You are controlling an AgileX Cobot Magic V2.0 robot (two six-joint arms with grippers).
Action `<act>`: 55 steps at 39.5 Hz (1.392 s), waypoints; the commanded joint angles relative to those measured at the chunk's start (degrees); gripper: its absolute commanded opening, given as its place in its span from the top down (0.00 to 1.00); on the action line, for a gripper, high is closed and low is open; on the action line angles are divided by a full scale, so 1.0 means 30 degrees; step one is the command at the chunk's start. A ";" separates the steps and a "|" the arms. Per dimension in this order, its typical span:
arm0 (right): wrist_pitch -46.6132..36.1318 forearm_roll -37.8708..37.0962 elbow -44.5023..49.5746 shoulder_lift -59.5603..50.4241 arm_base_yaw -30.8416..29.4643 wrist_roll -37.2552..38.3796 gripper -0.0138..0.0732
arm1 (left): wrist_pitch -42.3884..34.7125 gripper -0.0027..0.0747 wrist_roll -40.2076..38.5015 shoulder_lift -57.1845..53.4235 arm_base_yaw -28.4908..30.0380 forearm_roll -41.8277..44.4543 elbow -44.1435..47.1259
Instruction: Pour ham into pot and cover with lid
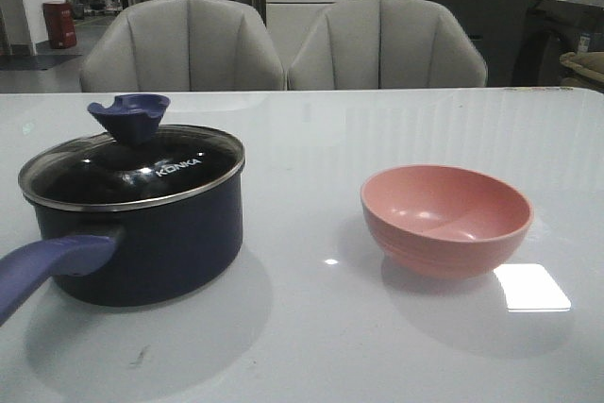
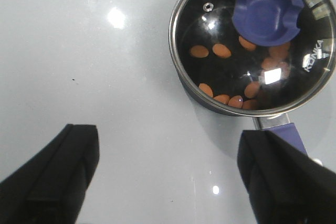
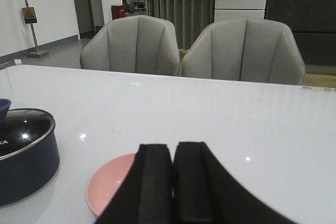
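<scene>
The dark navy pot [image 1: 160,243] stands at the left of the table, its purple-blue handle [image 1: 47,266] pointing toward the front edge. The glass lid [image 1: 142,172] with the blue knob [image 1: 129,117] rests on the pot. Through the glass, several orange-pink ham slices [image 2: 221,51] lie on the pot's black bottom. The left gripper [image 2: 168,177] hangs open over bare table beside the pot, holding nothing. The right gripper [image 3: 173,182] is shut and empty on the near side of the pink bowl [image 3: 107,184]. Neither gripper shows in the front view.
The pink bowl [image 1: 445,219] sits empty right of the pot, about a bowl's width away. Two grey chairs [image 1: 283,44] stand behind the table's far edge. A bright light patch [image 1: 531,287] lies on the table by the bowl.
</scene>
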 commanded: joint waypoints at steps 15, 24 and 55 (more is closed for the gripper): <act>-0.1568 0.0002 -0.0555 0.0156 -0.0005 -0.0096 0.67 | -0.9500 0.23 0.0017 -1.4067 0.0049 -0.0400 0.9847; -0.1568 0.0002 -0.0555 0.0156 -0.0005 -0.0096 0.67 | -1.2855 0.61 0.0017 -1.9189 0.0049 -0.0659 1.3084; -0.1568 0.0002 -0.0555 0.0156 -0.0005 -0.0096 0.67 | -1.4611 0.82 0.0017 -2.0284 0.0195 -0.0362 1.5966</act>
